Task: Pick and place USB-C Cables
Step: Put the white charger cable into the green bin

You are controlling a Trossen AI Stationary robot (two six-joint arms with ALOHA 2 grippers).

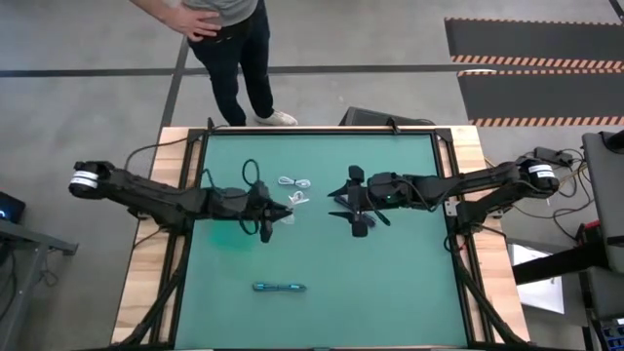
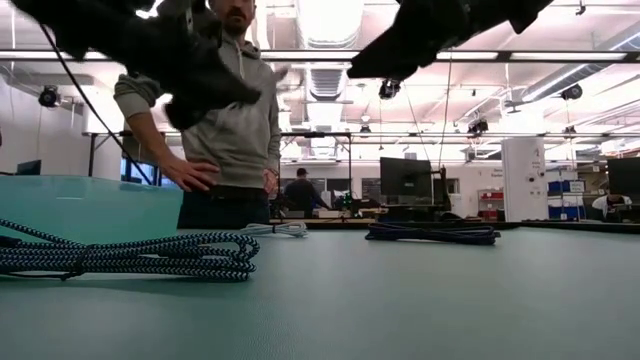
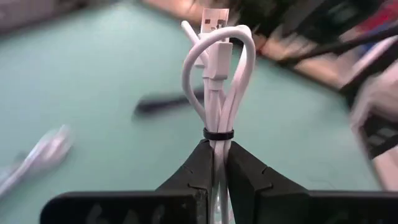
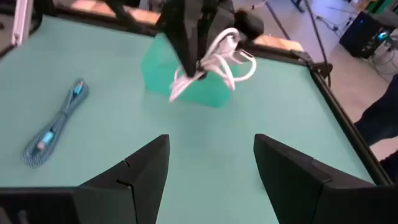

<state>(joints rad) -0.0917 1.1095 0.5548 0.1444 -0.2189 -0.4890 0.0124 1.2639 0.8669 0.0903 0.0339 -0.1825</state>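
My left gripper [image 1: 283, 208] is shut on a white USB-C cable bundle [image 4: 214, 62] and hangs in the air beside the clear teal tub [image 4: 186, 87]. A second white bundle [image 1: 295, 182] lies flat toward the table's far edge. The black bundle [image 1: 252, 175] lies right of that second white bundle. The teal-blue braided bundle [image 1: 280, 287] lies flat toward the near edge. My right gripper [image 4: 211, 168] is open and hovers right of the table's middle, facing the left gripper and touching nothing. My left gripper pinches the white bundle between its two fingers [image 3: 199, 168], right beside the black tie [image 3: 219, 134]. The looped end with a plug [image 3: 214, 18] sticks out past the fingertips. The fingers point mostly sideways and slightly down. The bundle is lifted clear of the table, its loops [image 4: 239, 59] spreading sideways.
A person [image 1: 229, 49] stands at the table's far edge, hand on hip. Black rails frame the green mat [image 1: 390, 283]. In the low view the teal-blue bundle [image 2: 130, 255] lies close in front, with the tub [image 2: 90, 205] behind it. Bare mat spans the near right.
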